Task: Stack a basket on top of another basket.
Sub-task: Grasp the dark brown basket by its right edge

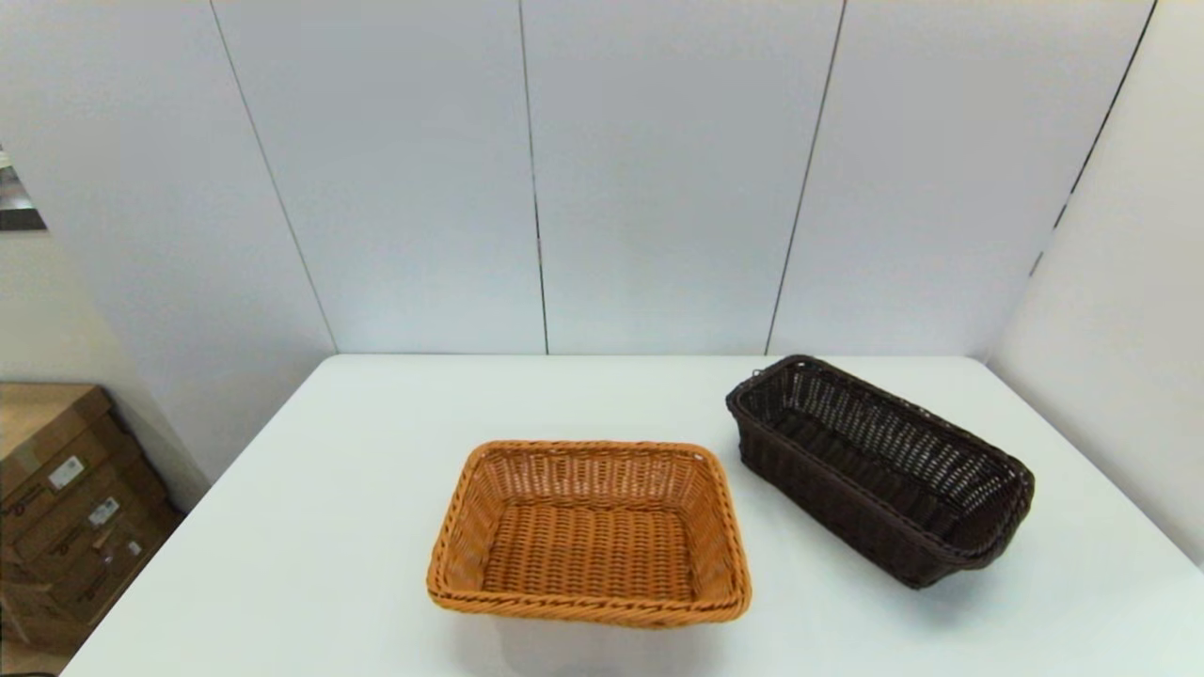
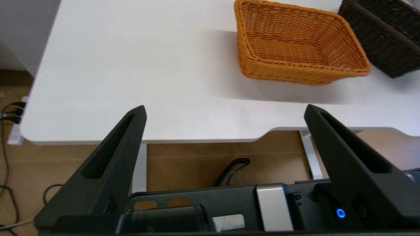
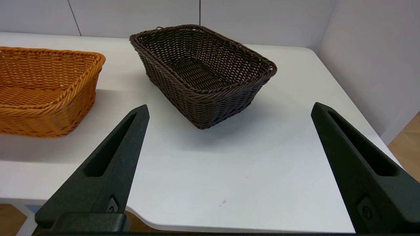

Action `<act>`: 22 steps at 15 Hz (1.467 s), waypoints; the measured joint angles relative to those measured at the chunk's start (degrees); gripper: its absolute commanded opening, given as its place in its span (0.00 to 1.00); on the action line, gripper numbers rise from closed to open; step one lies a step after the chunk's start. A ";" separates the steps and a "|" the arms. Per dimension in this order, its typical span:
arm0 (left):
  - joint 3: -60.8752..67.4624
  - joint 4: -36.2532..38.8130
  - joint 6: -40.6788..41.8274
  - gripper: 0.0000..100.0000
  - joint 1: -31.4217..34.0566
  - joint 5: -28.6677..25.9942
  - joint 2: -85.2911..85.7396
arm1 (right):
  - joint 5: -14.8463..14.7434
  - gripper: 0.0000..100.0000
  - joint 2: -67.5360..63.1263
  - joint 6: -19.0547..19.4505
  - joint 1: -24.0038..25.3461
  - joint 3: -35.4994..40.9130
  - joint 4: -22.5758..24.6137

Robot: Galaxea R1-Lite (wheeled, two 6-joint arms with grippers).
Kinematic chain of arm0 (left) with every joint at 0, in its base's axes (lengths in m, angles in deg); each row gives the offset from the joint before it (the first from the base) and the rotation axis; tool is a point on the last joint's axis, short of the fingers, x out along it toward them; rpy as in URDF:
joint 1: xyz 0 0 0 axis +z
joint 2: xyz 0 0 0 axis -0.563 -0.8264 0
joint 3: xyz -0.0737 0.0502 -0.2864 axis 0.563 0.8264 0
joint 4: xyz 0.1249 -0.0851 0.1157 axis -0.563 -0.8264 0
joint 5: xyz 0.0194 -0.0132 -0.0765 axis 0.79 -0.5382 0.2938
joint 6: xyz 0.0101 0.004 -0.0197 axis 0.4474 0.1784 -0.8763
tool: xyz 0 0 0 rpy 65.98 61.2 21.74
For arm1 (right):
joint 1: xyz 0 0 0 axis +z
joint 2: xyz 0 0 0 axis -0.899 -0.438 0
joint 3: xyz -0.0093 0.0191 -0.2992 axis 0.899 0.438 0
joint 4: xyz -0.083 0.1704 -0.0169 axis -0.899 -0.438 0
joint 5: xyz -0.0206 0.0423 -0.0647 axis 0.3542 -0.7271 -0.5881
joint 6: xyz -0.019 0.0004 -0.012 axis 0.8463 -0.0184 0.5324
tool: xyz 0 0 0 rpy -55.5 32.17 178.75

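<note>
White table (image 1: pixel 329 527), cardboard boxes (image 1: pixel 66 498) beside it

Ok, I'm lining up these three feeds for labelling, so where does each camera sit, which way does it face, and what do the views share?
Head view: on the robot's head, looking forward and down at the white table; neither arm shows.
Left wrist view: behind the left end effector, open, off the table's near edge, facing the orange-tan basket.
Right wrist view: behind the right end effector, open, above the table's near edge, facing the dark brown basket.
Shared: all three show both baskets, standing apart.
</note>
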 measured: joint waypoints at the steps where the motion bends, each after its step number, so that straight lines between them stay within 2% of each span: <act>1: 0.35 -0.02 0.06 1.00 -0.30 0.10 0.60 | -0.04 1.00 0.00 -0.11 0.00 0.00 -0.02; 6: 5.36 2.10 2.88 1.00 0.50 0.29 7.81 | 0.00 1.00 0.00 0.12 0.00 0.00 -0.02; 8: 11.35 8.27 4.88 1.00 0.60 1.56 10.41 | -0.01 1.00 0.00 0.11 0.00 0.00 -0.02; 12: 24.20 26.82 6.18 1.00 0.66 5.36 12.79 | 0.02 1.00 0.00 0.17 0.00 0.00 0.00; 14: 28.53 33.41 7.45 1.00 0.66 6.03 13.75 | 0.10 1.00 0.00 0.23 0.00 0.00 -0.02; 18: 34.39 39.30 10.69 1.00 0.66 9.56 14.32 | 0.10 1.00 0.00 0.26 0.00 0.00 -0.02; 22: 37.12 44.31 11.18 1.00 0.66 10.09 14.32 | 0.10 1.00 0.00 0.26 0.00 0.00 -0.02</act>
